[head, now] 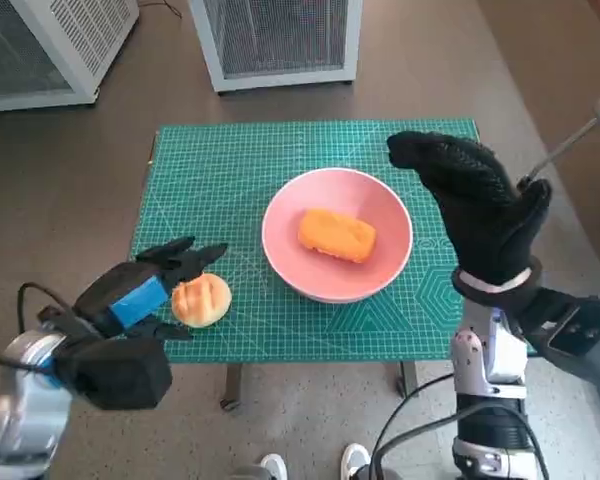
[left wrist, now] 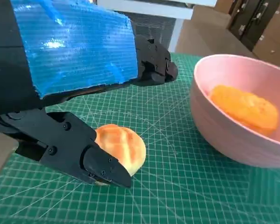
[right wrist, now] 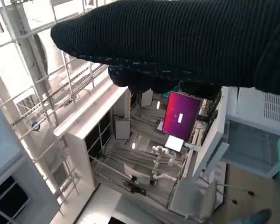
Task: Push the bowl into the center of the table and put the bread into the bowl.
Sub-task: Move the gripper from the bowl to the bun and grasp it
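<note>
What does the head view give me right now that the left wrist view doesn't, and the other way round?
Only the head view shows the right hand, raised beside the bowl and holding nothing, the whole green mat, and the white cabinets on the floor beyond.

Only the left wrist view shows, up close, one of the left hand's fingers hovering over the near side of the round bun, the others above it.

Both show the left hand, the bun, the pink bowl and the orange bread lying in it.
</note>
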You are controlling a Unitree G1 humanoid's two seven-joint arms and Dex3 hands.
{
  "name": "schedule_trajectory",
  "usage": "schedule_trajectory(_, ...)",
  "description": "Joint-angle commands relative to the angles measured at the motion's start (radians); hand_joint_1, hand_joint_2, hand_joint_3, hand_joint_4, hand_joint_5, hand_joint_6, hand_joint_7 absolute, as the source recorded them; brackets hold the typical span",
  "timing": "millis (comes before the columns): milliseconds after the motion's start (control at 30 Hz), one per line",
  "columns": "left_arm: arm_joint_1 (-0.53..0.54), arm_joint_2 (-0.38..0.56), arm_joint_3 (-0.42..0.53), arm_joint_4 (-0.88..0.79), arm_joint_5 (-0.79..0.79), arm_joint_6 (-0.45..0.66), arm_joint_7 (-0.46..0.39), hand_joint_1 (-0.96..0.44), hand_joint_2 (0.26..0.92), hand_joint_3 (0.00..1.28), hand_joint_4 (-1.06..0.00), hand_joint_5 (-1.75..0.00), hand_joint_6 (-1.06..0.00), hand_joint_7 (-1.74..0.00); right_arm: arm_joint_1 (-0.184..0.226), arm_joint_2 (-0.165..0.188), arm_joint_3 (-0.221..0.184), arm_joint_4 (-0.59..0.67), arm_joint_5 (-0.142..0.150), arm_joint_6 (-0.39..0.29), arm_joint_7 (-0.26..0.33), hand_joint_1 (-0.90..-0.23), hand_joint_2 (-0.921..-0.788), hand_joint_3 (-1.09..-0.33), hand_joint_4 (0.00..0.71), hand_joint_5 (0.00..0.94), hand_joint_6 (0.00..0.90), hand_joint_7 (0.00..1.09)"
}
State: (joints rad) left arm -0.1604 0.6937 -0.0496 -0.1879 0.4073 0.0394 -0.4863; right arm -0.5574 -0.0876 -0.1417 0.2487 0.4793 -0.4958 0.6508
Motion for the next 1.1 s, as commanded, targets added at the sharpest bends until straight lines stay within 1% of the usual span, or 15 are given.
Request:
schedule_trajectory(33, -0.039, -0.023, -0.041, 0.072, 0.037, -0.017, 0.036, -0.21, 0.768, 0.00, -0.20, -0.01, -0.30, -0.02, 0.026, -0.008, -0.002, 0.000, -0.004, 0.013, 0.002, -0.551, -0.921, -0.543, 0.385, 0.002, -0.001, 0.63)
schedule_trajectory(233, -0.086, -0.051, -0.088, 0.174, 0.080, -0.023, 0.078, -0.21, 0.772, 0.00, -0.21, -0.01, -0.33, -0.02, 0.031, -0.010, -0.002, -0.007, -0.005, 0.015, 0.000, -0.555, -0.921, -0.540, 0.386, 0.002, 0.000, 0.63)
schedule_trajectory(367, -0.109, -0.065, -0.108, 0.233, 0.098, -0.030, 0.105, -0.19, 0.784, 0.01, -0.25, -0.02, -0.37, -0.04, 0.033, -0.012, -0.002, -0.011, -0.005, 0.018, 0.000, -0.556, -0.921, -0.540, 0.386, 0.002, 0.000, 0.63)
schedule_trajectory(500, -0.126, -0.077, -0.124, 0.274, 0.114, -0.025, 0.125, -0.12, 0.808, 0.02, -0.31, -0.03, -0.44, -0.06, 0.036, -0.012, -0.002, -0.014, -0.007, 0.016, 0.000, -0.543, -0.921, -0.540, 0.386, 0.002, -0.001, 0.63)
schedule_trajectory(600, -0.136, -0.082, -0.134, 0.301, 0.128, -0.021, 0.137, -0.04, 0.836, 0.02, -0.41, -0.04, -0.55, -0.10, 0.038, -0.012, -0.001, -0.016, -0.008, 0.014, -0.001, -0.538, -0.921, -0.540, 0.386, 0.002, -0.001, 0.63)
schedule_trajectory(633, -0.139, -0.082, -0.137, 0.307, 0.134, -0.017, 0.140, -0.01, 0.848, 0.02, -0.46, -0.04, -0.60, -0.11, 0.039, -0.013, -0.002, -0.016, -0.008, 0.013, 0.000, -0.538, -0.921, -0.540, 0.387, 0.002, -0.001, 0.63)
schedule_trajectory(667, -0.141, -0.082, -0.140, 0.312, 0.138, -0.015, 0.142, 0.02, 0.867, 0.03, -0.58, -0.08, -0.68, -0.15, 0.039, -0.013, -0.002, -0.015, -0.008, 0.011, 0.001, -0.538, -0.921, -0.540, 0.387, 0.003, -0.001, 0.63)
schedule_trajectory(700, -0.141, -0.081, -0.143, 0.314, 0.140, -0.011, 0.142, 0.03, 0.875, 0.02, -0.62, -0.08, -0.71, -0.17, 0.040, -0.013, -0.002, -0.015, -0.008, 0.010, 0.001, -0.538, -0.921, -0.540, 0.387, 0.003, -0.001, 0.63)
schedule_trajectory(733, -0.141, -0.080, -0.144, 0.314, 0.142, -0.009, 0.143, 0.02, 0.891, 0.05, -0.65, -0.46, -0.65, -0.56, 0.040, -0.014, -0.002, -0.015, -0.008, 0.010, 0.001, -0.538, -0.921, -0.540, 0.388, 0.003, -0.001, 0.62)
schedule_trajectory(767, -0.139, -0.077, -0.144, 0.310, 0.144, -0.008, 0.141, 0.02, 0.902, 0.07, -0.66, -0.71, -0.61, -0.82, 0.041, -0.014, -0.002, -0.015, -0.008, 0.009, 0.002, -0.538, -0.921, -0.539, 0.388, 0.003, -0.001, 0.62)
schedule_trajectory(800, -0.137, -0.075, -0.144, 0.307, 0.145, -0.007, 0.140, 0.01, 0.906, 0.08, -0.67, -0.80, -0.60, -0.90, 0.041, -0.014, -0.002, -0.015, -0.008, 0.009, 0.002, -0.540, -0.921, -0.539, 0.389, 0.003, -0.001, 0.62)
schedule_trajectory(833, -0.134, -0.072, -0.142, 0.299, 0.145, -0.005, 0.135, 0.01, 0.911, 0.08, -0.69, -0.93, -0.58, -1.01, 0.041, -0.014, -0.003, -0.014, -0.007, 0.009, 0.002, -0.542, -0.921, -0.539, 0.389, 0.003, 0.000, 0.62)
schedule_trajectory(867, -0.132, -0.069, -0.141, 0.293, 0.146, -0.004, 0.132, 0.01, 0.914, 0.08, -0.70, -1.02, -0.58, -1.06, 0.041, -0.014, -0.003, -0.014, -0.006, 0.009, 0.002, -0.544, -0.921, -0.538, 0.389, 0.003, 0.000, 0.62)
schedule_trajectory(933, -0.127, -0.063, -0.137, 0.273, 0.144, 0.003, 0.119, 0.00, 0.917, 0.07, -0.71, -1.09, -0.59, -1.12, 0.041, -0.014, -0.004, -0.013, -0.004, 0.008, 0.003, -0.547, -0.921, -0.537, 0.390, 0.003, 0.000, 0.62)
schedule_trajectory(1100, -0.118, -0.044, -0.124, 0.224, 0.138, 0.014, 0.093, 0.00, 0.920, 0.07, -0.72, -1.14, -0.59, -1.18, 0.041, -0.011, -0.003, -0.010, -0.006, 0.003, 0.003, -0.547, -0.921, -0.535, 0.390, 0.004, 0.002, 0.62)
